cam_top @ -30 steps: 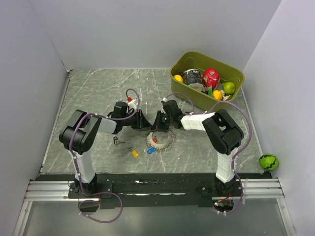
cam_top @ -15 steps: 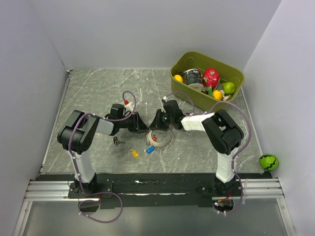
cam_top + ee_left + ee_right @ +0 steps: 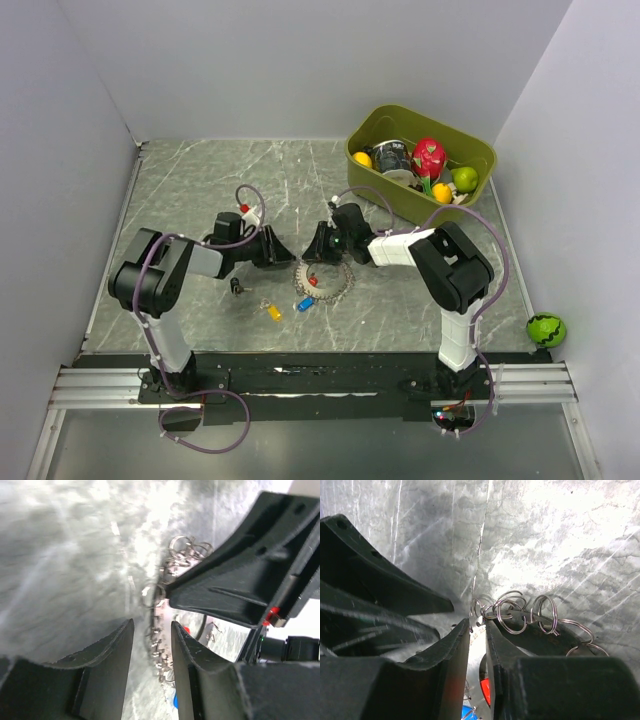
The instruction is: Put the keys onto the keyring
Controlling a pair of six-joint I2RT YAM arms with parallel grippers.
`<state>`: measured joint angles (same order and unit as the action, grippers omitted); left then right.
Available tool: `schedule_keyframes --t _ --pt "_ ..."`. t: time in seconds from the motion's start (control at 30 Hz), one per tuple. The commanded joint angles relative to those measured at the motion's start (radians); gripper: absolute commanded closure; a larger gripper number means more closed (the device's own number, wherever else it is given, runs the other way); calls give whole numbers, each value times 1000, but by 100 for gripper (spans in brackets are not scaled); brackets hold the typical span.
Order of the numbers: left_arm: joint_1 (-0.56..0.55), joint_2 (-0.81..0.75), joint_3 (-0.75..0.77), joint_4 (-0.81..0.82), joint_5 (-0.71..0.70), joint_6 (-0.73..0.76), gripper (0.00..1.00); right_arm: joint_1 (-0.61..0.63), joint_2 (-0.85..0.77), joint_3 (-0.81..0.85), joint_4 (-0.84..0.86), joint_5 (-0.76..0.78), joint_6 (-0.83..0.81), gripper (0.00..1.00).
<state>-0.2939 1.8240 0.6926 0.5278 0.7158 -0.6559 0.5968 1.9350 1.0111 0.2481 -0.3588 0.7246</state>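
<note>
The keyring (image 3: 327, 284) lies flat mid-table, a pale flat ring edged with small wire rings with a red-capped key (image 3: 314, 281) and a blue-capped key (image 3: 304, 303). My right gripper (image 3: 313, 257) is at its far left rim, jaws nearly together on a pale piece of the ring (image 3: 481, 630); loose wire rings (image 3: 512, 611) fan beside the fingers. My left gripper (image 3: 288, 253) is just left of it, open and empty, with the ring's wire rings showing past its fingertips. The yellow-capped key (image 3: 273, 312) and black-capped key (image 3: 237, 287) lie on the table to the left.
An olive bin (image 3: 470, 186) of toy fruit and a can stands at the back right. A green ball (image 3: 546, 329) lies off the table at the right. Grey walls close in the left and back sides.
My left arm has drawn back to the left, opening a small gap between its gripper and the right one. The right gripper and keyring have barely moved.
</note>
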Motion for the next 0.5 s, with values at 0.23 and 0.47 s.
schedule_keyframes --t 0.23,0.47 --pt "10 70 110 -64 -10 -31 60 -9 62 57 8 32 2 76" --pt "-16 98 134 -115 -44 4 61 -8 93 64 8 34 4 86"
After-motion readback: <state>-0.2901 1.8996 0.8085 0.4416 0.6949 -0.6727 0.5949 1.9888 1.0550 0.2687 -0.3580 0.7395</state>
